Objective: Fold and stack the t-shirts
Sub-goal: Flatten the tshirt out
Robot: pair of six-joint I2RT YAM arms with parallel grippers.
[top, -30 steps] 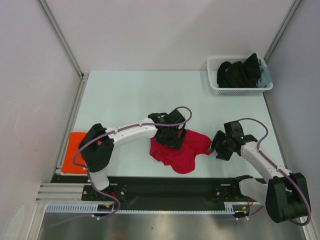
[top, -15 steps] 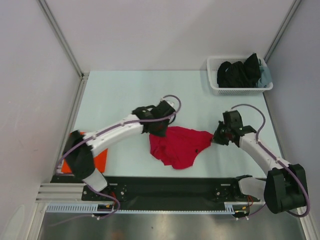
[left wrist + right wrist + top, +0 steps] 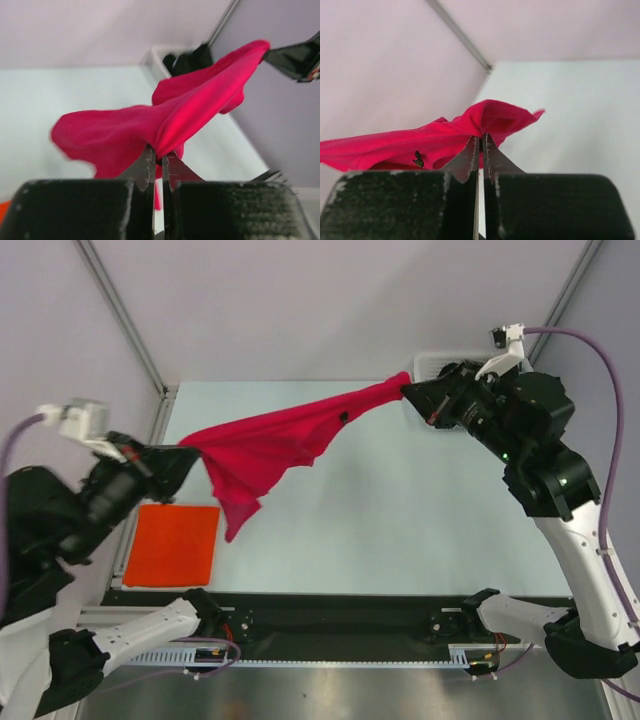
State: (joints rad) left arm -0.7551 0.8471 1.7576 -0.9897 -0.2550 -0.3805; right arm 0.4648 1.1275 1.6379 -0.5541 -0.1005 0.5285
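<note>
A: Start at the left. Orange shirt?
B: The orange shirt (image 3: 172,543) lies flat on the counter (image 3: 400,500), a neat rectangle at the near-left corner, apart from both tools.
A: Left tool?
B: The left tool (image 3: 186,454) is up above the counter's left edge, just beyond the orange shirt. Its jaws are pinched tight on one end of the red shirt (image 3: 270,440). In the wrist view the cloth is bunched right at the fingertips, with only a sliver of gap between them.
A: Where is the red shirt?
B: In the air. It is stretched as a band from the left tool, up and rightward to the right tool. The top edge is taut. A loose flap droops from the left half, and its tip sits just right of the orange shirt in the top view. I cannot tell whether that tip touches the counter. There is a small dark mark (image 3: 345,417) on the cloth right of centre.
A: Right tool?
B: The right tool (image 3: 408,390) is high at the far right, jaws clamped on the other end of the red shirt. Its wrist view shows a fold nipped at the fingertips and a corner poking past them.
A: Further right?
B: A white basket (image 3: 424,362) sits at the far-right corner, mostly hidden behind the right arm. The left wrist view shows dark clothes (image 3: 187,61) in it.
</note>
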